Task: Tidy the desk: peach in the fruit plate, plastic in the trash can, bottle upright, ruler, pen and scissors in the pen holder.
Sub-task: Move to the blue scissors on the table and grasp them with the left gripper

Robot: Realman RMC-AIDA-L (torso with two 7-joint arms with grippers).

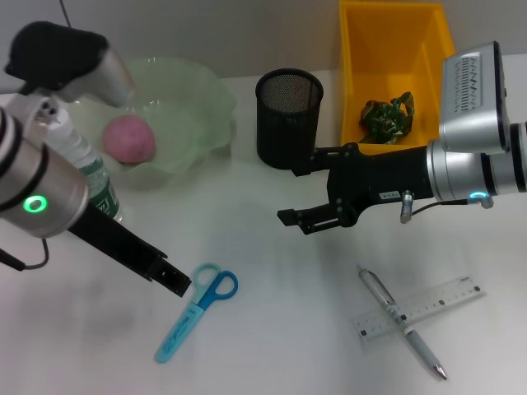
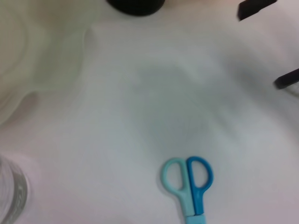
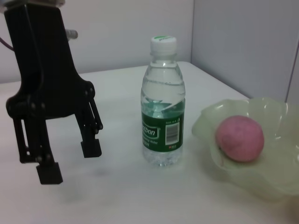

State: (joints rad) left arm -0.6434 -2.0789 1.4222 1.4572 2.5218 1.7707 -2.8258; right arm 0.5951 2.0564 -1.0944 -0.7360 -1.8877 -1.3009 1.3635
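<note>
Your left gripper (image 1: pixel 169 278), fingers apart, hangs just beside the blue scissors (image 1: pixel 198 309) near the table's front edge; your right gripper (image 1: pixel 300 191), also spread, hovers mid-table by the mesh pen holder (image 1: pixel 288 118).

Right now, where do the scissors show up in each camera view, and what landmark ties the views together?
Head view: the scissors lie on the table low and left of centre, handles just beyond the open left gripper.
Left wrist view: the scissors sit at the bottom edge, right of centre, handles uppermost.
Right wrist view: not in it.
Shared landmark: the green fruit plate, seen at the left wrist view's left edge and in the right wrist view.
</note>
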